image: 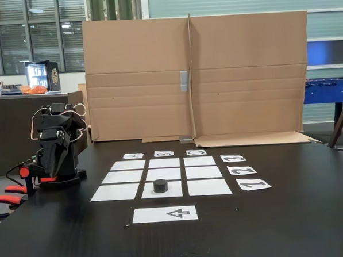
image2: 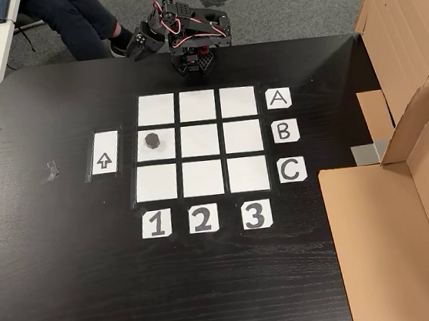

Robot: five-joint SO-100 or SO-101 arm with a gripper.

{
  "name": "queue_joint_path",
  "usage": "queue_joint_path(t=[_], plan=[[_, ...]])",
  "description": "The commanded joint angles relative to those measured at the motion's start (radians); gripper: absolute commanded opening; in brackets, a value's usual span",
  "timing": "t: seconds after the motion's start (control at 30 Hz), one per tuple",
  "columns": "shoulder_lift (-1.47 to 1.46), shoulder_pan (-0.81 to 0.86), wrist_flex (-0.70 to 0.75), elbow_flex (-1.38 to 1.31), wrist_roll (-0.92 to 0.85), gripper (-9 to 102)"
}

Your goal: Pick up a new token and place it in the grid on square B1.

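Observation:
A small black token [image: 160, 185] [image2: 152, 141] stands upright on square B1 [image: 175, 190] [image2: 168, 150], the middle square of the column by label 1 in the other view. The grid [image: 163, 163] [image2: 200, 140] is nine white paper squares with labels A, B, C and 1, 2, 3 along two sides. All other squares are bare. My arm is folded up at its base beyond the A row, well away from the token. The gripper [image: 51, 165] [image2: 138, 47] is tucked in and holds nothing that I can see; its jaws are too dark and small to read.
A white sheet with a black arrow [image: 164, 214] [image2: 105, 154] lies just outside the grid beside square B1. A tall cardboard wall [image: 192, 75] [image2: 393, 233] stands past column 3. A person's legs [image2: 75, 21] show near the arm's base. A scrap of tape [image2: 51, 171] lies on the dark table.

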Motion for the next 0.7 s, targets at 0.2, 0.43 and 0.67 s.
queue_joint_path(t=[0.2,0.43,0.67], plan=[[0.008,0.011,0.003,0.006,0.0,5],[0.008,0.012,0.003,0.006,0.002,2],[0.008,0.015,0.003,0.006,0.002,2]])
